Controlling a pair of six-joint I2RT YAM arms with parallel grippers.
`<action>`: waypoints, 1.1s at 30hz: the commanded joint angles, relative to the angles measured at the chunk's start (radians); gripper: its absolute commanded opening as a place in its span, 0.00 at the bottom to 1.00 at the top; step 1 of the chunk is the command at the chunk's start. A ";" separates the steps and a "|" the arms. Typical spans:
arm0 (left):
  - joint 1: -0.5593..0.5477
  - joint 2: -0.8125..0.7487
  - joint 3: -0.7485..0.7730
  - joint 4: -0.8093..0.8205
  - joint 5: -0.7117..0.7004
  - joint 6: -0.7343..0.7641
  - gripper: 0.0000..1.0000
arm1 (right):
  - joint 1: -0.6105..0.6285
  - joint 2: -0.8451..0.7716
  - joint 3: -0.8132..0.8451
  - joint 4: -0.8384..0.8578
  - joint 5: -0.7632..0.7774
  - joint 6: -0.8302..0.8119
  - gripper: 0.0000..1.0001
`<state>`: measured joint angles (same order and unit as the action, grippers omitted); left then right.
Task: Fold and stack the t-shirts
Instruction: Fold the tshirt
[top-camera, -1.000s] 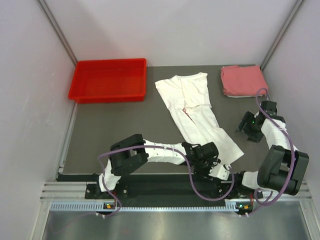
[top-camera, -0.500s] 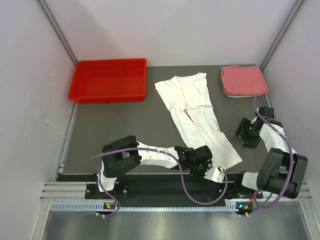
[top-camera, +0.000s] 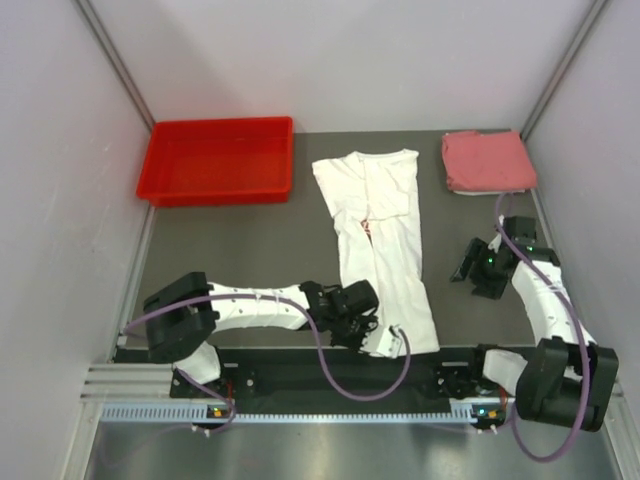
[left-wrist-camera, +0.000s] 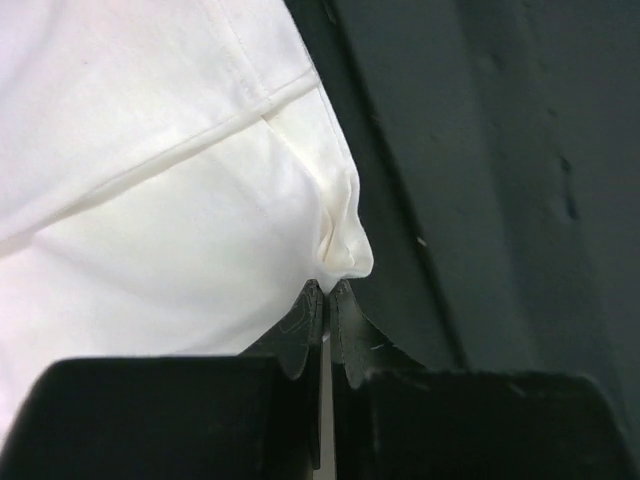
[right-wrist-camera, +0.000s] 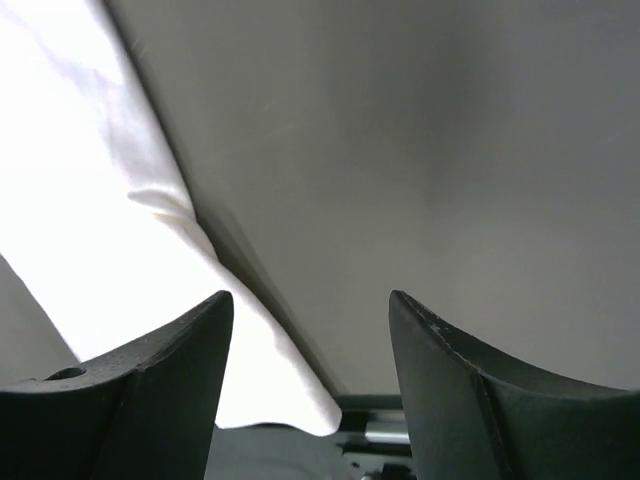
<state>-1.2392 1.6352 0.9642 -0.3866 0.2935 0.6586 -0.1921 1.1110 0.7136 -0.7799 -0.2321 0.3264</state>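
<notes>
Hold firm with left gripper (left-wrist-camera: 328, 300), clamped tight on near-left hem corner of white shirt (top-camera: 385, 230) lying lengthwise mid-table. Bring right gripper (top-camera: 478, 270), part open and empty just right of it, onto near-right corner. Lift both evenly, fold toward far end. Stack later with pink shirt (top-camera: 487, 162), far right.

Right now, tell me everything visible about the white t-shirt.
The white t-shirt is soft cloth, folded lengthwise into a long, slightly rumpled strip lying flat on the dark table, neck end far, hem end near. A sliver of red print shows mid-strip. The left gripper is shut on a pinch of its near edge.
</notes>
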 joint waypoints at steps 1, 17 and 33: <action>0.030 -0.072 -0.048 -0.159 0.130 0.021 0.00 | 0.098 -0.027 0.003 -0.055 0.004 0.061 0.64; 0.187 -0.141 -0.001 -0.469 0.435 0.085 0.00 | 0.421 -0.082 -0.066 -0.015 -0.006 0.247 0.60; 0.383 -0.205 0.150 -0.670 0.442 0.214 0.86 | 0.431 0.548 0.645 0.464 -0.010 0.111 0.60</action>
<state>-0.9375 1.5009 0.9813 -0.9501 0.6659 0.8219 0.2203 1.5665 1.2297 -0.4843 -0.2279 0.4667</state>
